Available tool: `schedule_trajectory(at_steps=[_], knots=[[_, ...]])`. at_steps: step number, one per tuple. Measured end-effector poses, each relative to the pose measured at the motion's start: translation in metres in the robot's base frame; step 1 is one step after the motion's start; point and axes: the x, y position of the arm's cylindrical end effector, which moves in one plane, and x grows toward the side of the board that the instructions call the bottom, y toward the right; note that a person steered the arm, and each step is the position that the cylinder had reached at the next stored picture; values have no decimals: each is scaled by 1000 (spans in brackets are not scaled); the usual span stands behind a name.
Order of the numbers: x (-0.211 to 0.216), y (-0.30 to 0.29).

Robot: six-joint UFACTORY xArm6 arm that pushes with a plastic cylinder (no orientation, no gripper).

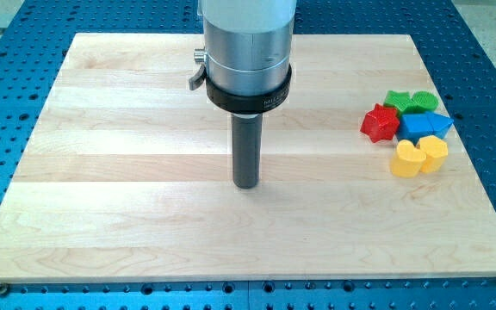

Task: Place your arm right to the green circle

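One rod, no pincer (so no state): my tip (246, 184) sits well left of blocks.

my tip (246, 185) stands mid worktop (127, 129) with bare wood all round. the only obstacles I can see cluster tightly near the view's right edge: red star (379, 122), green blocks (410, 102), blue blocks (426, 126), yellow heart and hexagon, leaving no gaps between them.

Only lettering I spot: tiny white print on black collar ring (249, 100) round my arm's metal housing. Way too small, can't read it. Nothing written on blocks or tabletop (145, 215).
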Motion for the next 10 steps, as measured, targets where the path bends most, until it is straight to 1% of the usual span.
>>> schedule_trajectory(at_steps=[3,4,5,6,7,8,9,10], knots=[[-6,5],[-27,32],[-70,80],[-71,89],[-91,108],[-141,138],[-182,160],[-200,207]])
